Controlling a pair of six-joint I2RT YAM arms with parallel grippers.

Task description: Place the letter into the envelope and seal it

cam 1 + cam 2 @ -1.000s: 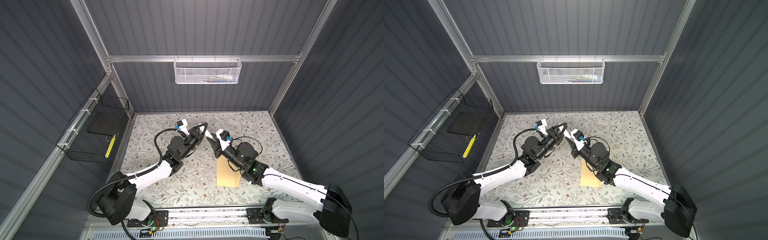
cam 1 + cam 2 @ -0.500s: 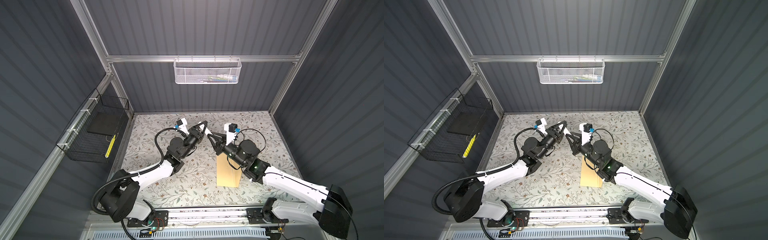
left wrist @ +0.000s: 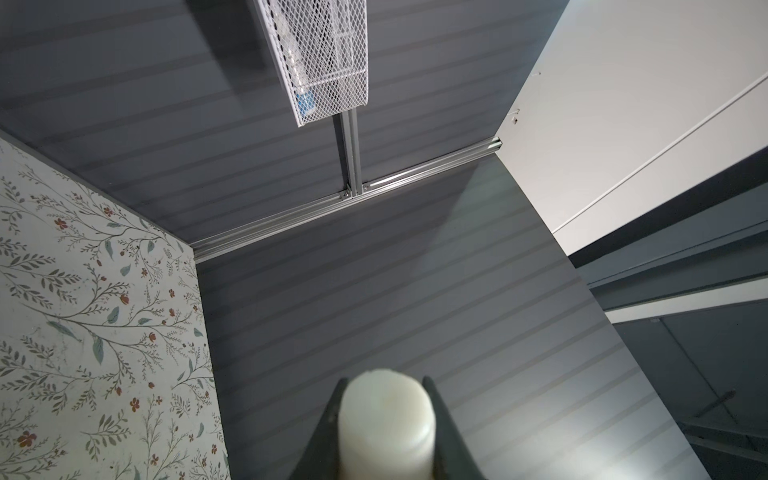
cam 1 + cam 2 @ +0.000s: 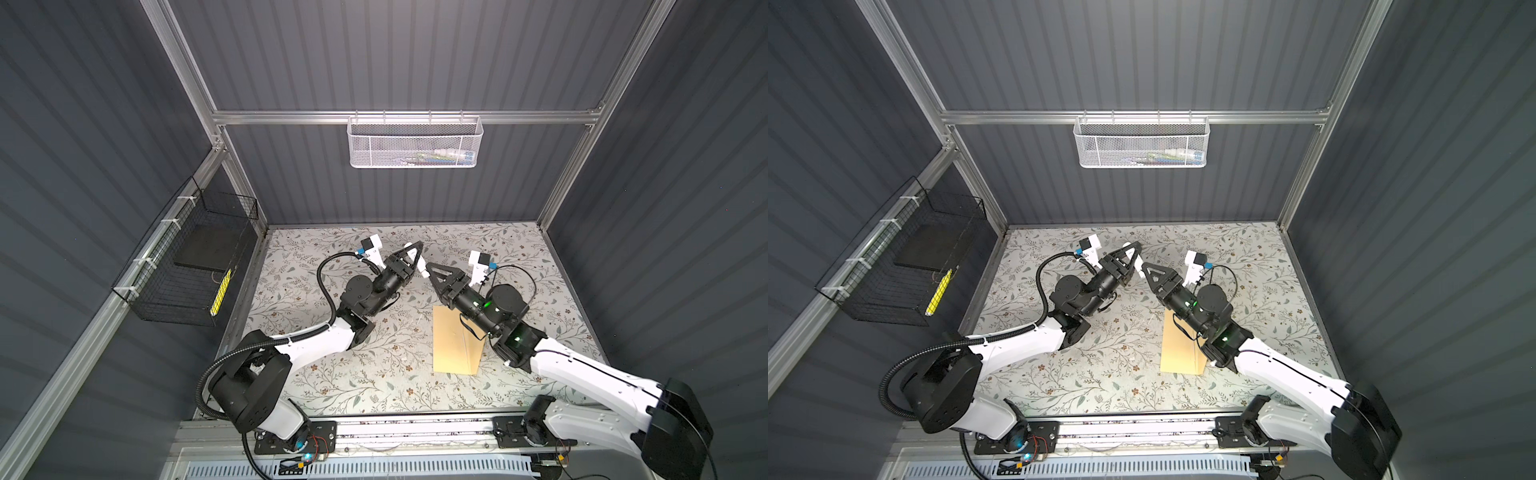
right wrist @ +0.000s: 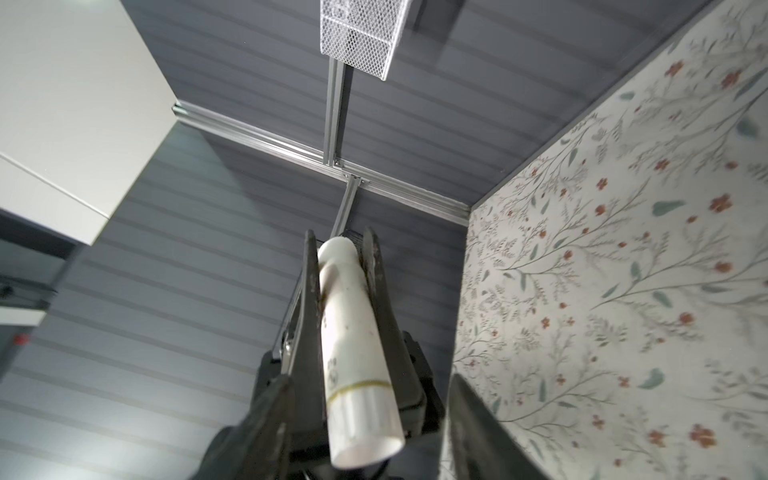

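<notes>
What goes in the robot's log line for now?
left gripper: shut on white stick | right gripper: open | envelope: on table | letter: not seen

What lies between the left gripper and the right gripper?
Only a white stick. The left gripper is shut on it, and its free end reaches between the fingers of the open right gripper. The right wrist view shows this.

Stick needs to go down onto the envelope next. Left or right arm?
Left. The left gripper is shut on the stick; the right gripper is open and empty. The envelope lies under the right arm, so left would likely have to reach across.
</notes>
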